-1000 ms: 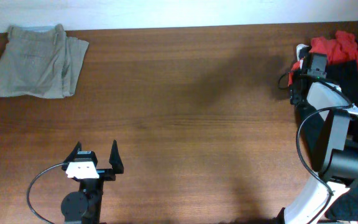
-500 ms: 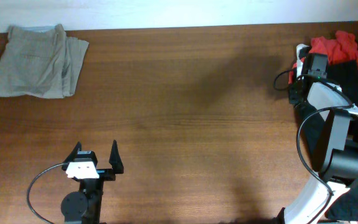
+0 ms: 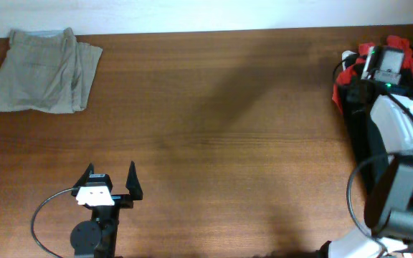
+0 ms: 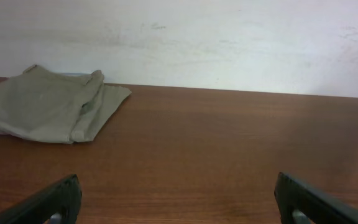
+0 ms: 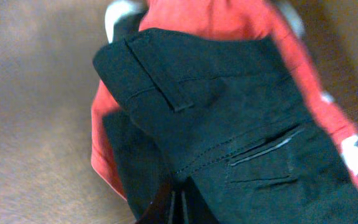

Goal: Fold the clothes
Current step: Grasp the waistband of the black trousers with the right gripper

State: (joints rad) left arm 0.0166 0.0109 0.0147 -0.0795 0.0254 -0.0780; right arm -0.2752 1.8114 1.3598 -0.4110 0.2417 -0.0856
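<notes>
A pile of clothes lies at the table's far right: black shorts (image 5: pixel 229 124) on top of a red T-shirt (image 5: pixel 229 18). My right gripper (image 5: pixel 178 202) is shut on a fold of the black shorts near their waistband. From overhead the right gripper (image 3: pixel 380 70) sits over the pile, with the red T-shirt (image 3: pixel 401 47) behind it and the black shorts (image 3: pixel 355 107) beside it. Folded khaki shorts (image 3: pixel 41 70) lie at the far left corner, also in the left wrist view (image 4: pixel 48 104). My left gripper (image 3: pixel 111 185) stands open near the front edge, nothing between its fingers (image 4: pixel 55 199).
The brown wooden table (image 3: pixel 214 129) meets a white wall (image 4: pixel 229 43) at the back. The right arm's cable and white links (image 3: pixel 400 129) run along the right edge.
The right gripper has shifted right and back over the pile and closed on the black shorts. The left arm has not moved.
</notes>
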